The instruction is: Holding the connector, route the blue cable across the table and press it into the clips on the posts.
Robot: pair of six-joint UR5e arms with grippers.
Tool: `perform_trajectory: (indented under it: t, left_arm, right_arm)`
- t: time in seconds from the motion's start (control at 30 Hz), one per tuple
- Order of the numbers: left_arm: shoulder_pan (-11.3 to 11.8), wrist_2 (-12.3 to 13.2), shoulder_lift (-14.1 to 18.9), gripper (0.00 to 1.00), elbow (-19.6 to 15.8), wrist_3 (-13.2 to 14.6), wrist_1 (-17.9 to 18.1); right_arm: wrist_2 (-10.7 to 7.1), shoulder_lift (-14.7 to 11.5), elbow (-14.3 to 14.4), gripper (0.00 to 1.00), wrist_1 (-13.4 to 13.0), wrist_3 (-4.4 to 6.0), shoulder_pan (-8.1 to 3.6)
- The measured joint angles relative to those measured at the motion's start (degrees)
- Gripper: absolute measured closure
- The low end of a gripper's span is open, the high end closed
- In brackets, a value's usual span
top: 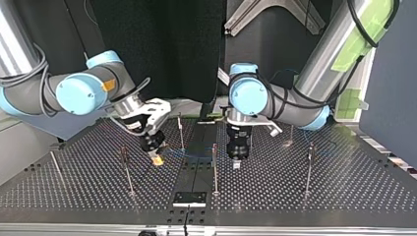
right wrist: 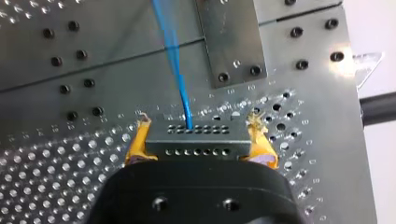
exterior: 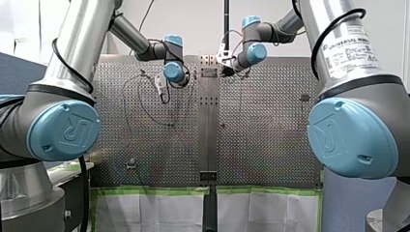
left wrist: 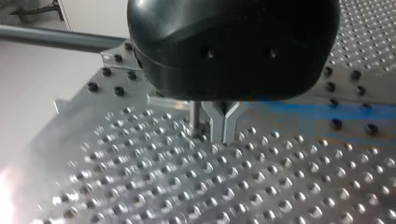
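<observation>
UNIVERSAL ROBOTS marks my right arm point(exterior: 349, 53), whose fingers point(right wrist: 136, 145) clamp the connector point(right wrist: 196, 140) trailing blue cable point(right wrist: 175, 60); my left fingers point(left wrist: 224, 125) sit together.

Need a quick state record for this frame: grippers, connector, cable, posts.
right gripper: yellow pads shut on the connector
connector: grey block with rows of holes, held between the pads
blue cable: leaves the connector's far face, runs ahead over the table
left gripper: low over the table beside the middle post; grip unclear
posts: upright, spread across the table; clips too small to read
</observation>
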Motion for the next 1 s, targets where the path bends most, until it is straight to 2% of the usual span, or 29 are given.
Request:
perform_trajectory:
  t: [0.3,0.33,0.37,0.4,0.47,0.5,0.53,0.57,0.6,0.67,1.0]
  left_arm:
    - [1.85,1.1,-0.96,1.0,0.62,-0.16,-0.07]
    - [1.95,1.17,-0.96,0.85,0.61,-0.19,-0.16]
    - [2.02,1.21,-0.96,0.8,0.61,-0.23,-0.29]
    - [2.07,1.24,-0.95,0.8,0.61,-0.32,-0.51]
    - [2.02,1.24,-0.92,0.5,0.61,-0.58,-1.03]
    - [1.97,1.25,-0.89,0.5,0.61,-0.78,-1.32]
    - [1.93,1.27,-0.89,0.4,0.61,-1.05,-1.67]
    - [1.87,1.29,-0.88,0.25,0.61,-1.52,-2.23]
    - [1.81,1.31,-0.87,0.25,0.61,-1.89,-2.67]
    - [1.68,1.38,-0.8,0.02,0.61,-2.47,-3.67]
    - [0.85,2.21,0.74,0.02,0.38,-2.17,-8.6]
  right_arm:
    - [-0.01,0.38,-0.28,1.0,-0.04,0.05,-1.26]
    - [-0.01,0.38,-0.29,1.0,-0.04,0.03,-1.34]
    - [-0.03,0.38,-0.29,1.0,-0.04,0.01,-1.4]
    - [-0.04,0.39,-0.3,1.0,-0.04,-0.02,-1.48]
    - [-0.06,0.39,-0.3,1.0,-0.04,-0.08,-1.53]
    - [-0.08,0.4,-0.31,1.0,-0.04,-0.13,-1.54]
    - [-0.08,0.4,-0.31,1.0,-0.04,-0.15,-1.54]
    - [-0.09,0.4,-0.3,1.0,-0.04,-0.17,-1.54]
    - [-0.09,0.4,-0.31,1.0,-0.05,-0.18,-1.54]
    - [-0.09,0.4,-0.31,1.0,-0.02,-0.22,-1.55]
    - [-0.09,0.4,-0.31,1.0,0.17,-0.38,-1.55]
